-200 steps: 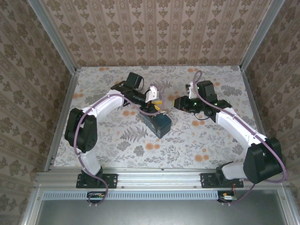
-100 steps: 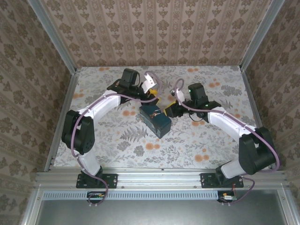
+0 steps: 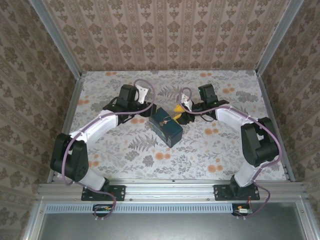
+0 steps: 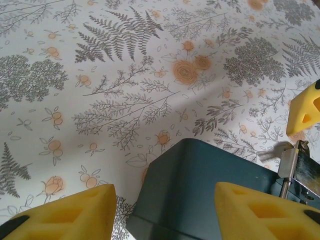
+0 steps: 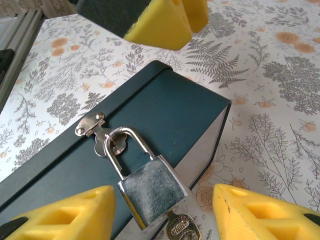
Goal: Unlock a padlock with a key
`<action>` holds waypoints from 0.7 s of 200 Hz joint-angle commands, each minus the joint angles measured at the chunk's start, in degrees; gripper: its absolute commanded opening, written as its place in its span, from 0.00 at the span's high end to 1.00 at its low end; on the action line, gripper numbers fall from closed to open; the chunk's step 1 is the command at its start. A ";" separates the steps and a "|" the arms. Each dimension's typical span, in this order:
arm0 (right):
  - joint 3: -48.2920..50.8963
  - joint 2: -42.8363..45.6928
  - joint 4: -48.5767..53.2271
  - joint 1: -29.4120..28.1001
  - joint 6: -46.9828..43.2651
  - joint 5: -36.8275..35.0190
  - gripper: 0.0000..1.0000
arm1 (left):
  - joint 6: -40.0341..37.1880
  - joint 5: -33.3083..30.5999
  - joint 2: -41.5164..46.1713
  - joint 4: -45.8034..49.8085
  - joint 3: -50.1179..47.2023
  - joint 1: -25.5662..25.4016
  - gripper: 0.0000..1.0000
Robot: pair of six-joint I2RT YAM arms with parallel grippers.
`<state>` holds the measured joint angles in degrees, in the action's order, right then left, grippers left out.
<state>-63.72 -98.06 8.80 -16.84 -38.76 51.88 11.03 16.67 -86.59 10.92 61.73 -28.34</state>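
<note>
Padlock (image 5: 152, 189): small silver body with a brushed face, lying on the dark-blue box (image 5: 170, 107). Its shackle (image 5: 125, 142) is hooked through the box's hasp (image 5: 90, 125), and both shackle legs run into the body.

Key (image 5: 181, 229): a small metal bow protrudes from the padlock's lower end. The blade is hidden inside.

Right gripper (image 5: 164, 202): the yellow pads are spread wide and grasp nothing. In the right wrist view the padlock sits between them, clear of both.

Left gripper (image 4: 165, 210): the yellow pads are likewise parted and empty, poised over a corner of the box opposite the right gripper. Whether a pad brushes the box cannot be told.

Box, position: near the middle of the table (image 3: 225, 145), between the two grippers. In the top view it is set on a diagonal from far-left to near-right.

Surface: a pale cloth printed with grey ferns and orange flowers.

Room: walls (image 3: 165, 35) on three sides, papered in brown striped damask. Aluminium rails (image 3: 170, 189) run along the near edge and up the corners.

Orientation of padlock: in the right wrist view the long axis runs diagonally, with the shackle at upper left toward the hasp. The keyhole end is at lower right, over the box's edge and toward the right gripper. The key continues that same line.
</note>
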 commanded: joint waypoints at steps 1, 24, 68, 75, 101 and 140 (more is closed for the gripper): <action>-1.98 -0.75 5.32 0.88 -7.08 4.63 0.45 | 2.63 -1.37 1.29 1.12 -1.26 0.54 0.46; -5.23 -1.49 12.60 1.66 -13.45 6.91 0.43 | 3.55 -0.12 1.12 1.34 -2.06 0.51 0.46; -9.53 -4.15 17.58 1.77 -20.56 10.16 0.40 | 4.11 2.11 0.77 0.60 -2.89 0.71 0.47; -10.01 -4.84 17.75 1.75 -21.17 10.15 0.40 | 4.33 2.71 0.73 0.59 -2.92 0.74 0.47; -13.22 -7.60 21.51 1.65 -24.02 10.98 0.40 | 4.62 4.06 0.72 1.39 -2.86 0.71 0.47; -15.87 -9.65 24.59 1.53 -25.85 11.49 0.40 | 4.55 4.43 0.48 1.45 -2.91 0.89 0.47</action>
<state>-76.90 -106.76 29.04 -15.20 -60.99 60.42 14.81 19.66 -86.39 11.29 59.46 -28.01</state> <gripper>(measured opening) 0.605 0.532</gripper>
